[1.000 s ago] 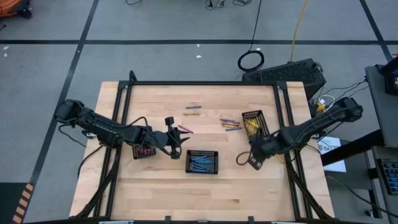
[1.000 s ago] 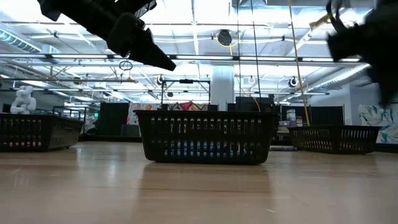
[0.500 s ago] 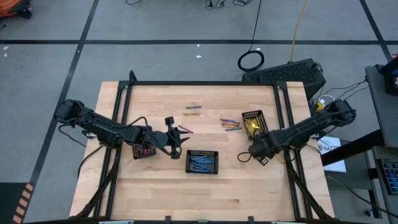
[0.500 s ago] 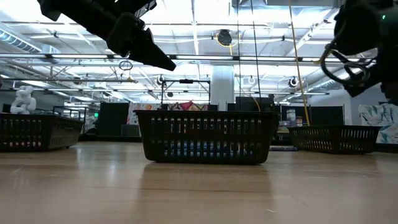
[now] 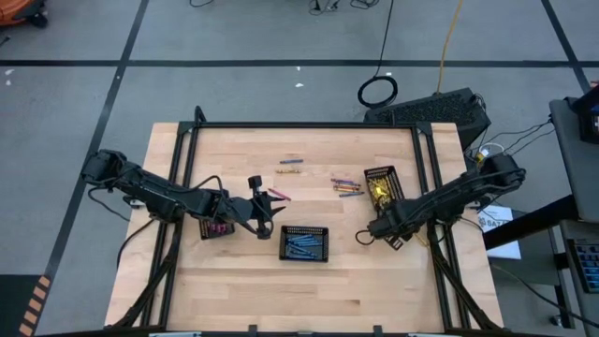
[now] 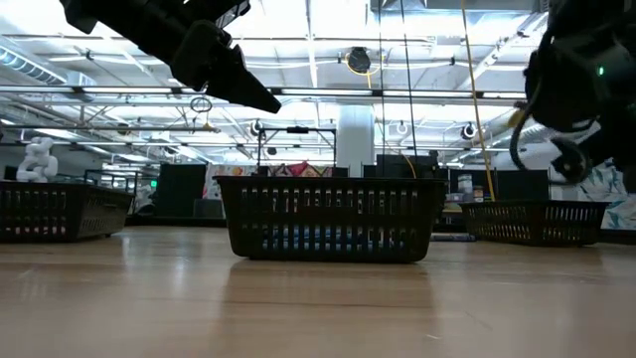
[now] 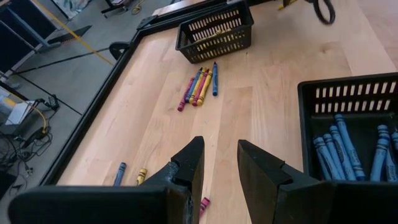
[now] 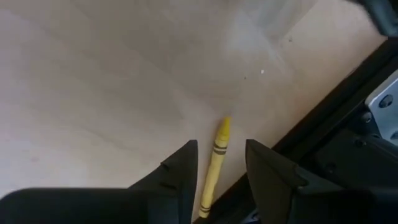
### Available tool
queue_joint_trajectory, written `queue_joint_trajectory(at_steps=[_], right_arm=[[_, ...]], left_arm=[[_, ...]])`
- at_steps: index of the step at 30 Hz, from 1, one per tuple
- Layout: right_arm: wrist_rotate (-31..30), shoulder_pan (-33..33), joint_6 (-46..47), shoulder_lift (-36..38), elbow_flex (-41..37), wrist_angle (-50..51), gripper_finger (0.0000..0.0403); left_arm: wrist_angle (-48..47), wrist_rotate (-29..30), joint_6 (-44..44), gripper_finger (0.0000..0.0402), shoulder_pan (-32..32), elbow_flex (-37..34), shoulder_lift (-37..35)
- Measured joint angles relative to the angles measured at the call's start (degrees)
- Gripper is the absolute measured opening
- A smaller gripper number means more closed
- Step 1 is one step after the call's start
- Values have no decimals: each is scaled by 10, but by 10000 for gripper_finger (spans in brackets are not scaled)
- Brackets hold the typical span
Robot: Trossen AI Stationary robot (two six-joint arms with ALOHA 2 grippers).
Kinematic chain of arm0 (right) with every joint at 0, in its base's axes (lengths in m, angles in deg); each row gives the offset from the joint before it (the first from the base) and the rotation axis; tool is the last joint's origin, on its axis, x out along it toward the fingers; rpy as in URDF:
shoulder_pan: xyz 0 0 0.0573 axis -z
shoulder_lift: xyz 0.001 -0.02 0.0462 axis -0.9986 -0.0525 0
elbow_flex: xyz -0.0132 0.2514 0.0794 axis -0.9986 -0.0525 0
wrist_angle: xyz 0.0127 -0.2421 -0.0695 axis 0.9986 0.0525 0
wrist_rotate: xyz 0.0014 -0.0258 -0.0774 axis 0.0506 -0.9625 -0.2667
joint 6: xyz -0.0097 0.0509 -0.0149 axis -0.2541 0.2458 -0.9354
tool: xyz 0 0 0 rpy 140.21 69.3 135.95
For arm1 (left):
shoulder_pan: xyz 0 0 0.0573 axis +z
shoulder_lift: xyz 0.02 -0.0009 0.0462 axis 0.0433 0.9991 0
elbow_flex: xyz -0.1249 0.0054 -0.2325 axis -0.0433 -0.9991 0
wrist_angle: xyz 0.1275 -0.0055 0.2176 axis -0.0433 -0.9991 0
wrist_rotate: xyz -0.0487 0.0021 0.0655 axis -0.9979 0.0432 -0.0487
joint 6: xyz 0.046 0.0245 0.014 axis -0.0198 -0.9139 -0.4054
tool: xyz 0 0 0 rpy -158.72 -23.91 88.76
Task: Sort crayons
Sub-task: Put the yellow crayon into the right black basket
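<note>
High view: wooden desk (image 5: 234, 300) at centre frame; left claw (image 5: 255, 183) sits left of centre, just beside a pink crayon (image 5: 280, 196) and above-left of the blue tray (image 5: 304, 242), which holds only blue sticks. A second tray with pink sticks (image 5: 216, 227) shows under the left arm. The yellow tray (image 5: 380, 184), right of centre, is filled with yellow sticks; right claw (image 5: 374, 228) is below it, near the desk's right rail. Loose crayons remain: a mixed cluster (image 5: 346, 186) just left of the yellow tray and a few (image 5: 289, 167) near upper centre. Low view: the blue tray (image 6: 328, 221) fills mid-frame; both arms hang above the desk at the upper corners. Left wrist view: left claw (image 7: 219, 163) has its jaws parted, nothing between them; mixed cluster (image 7: 198, 86) lies ahead, blue tray (image 7: 348, 99) at right edge. Right wrist view: right claw (image 8: 220, 163) has parted jaws, with a yellow crayon (image 8: 215, 160) lying loose on the desk between them, not gripped, close to the dark rail. Judgement: sorting well under way, three colours binned; roughly a dozen strays left, this yellow one outside its tray.
</note>
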Motion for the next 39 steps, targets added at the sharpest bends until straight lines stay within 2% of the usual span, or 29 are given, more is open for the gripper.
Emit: queue_joint_trajectory(at_steps=[8,12,17,24,32,39], right_arm=[[9,0,-100,-88,0,-8,117],[32,1,-175,-103,0,-38,99],[53,8,-214,-99,-7,-58,58],[71,11,-219,-61,-8,-83,12],[92,11,-210,-7,-7,-201,12],[73,11,-226,7,-7,-363,12]], left_arm=[[0,-1,0,95,0,0,0],[0,-12,0,95,0,0,0],[0,-13,0,95,0,0,0],[0,-15,0,95,0,0,0],[0,-15,0,95,0,0,0],[0,-15,0,95,0,0,0]])
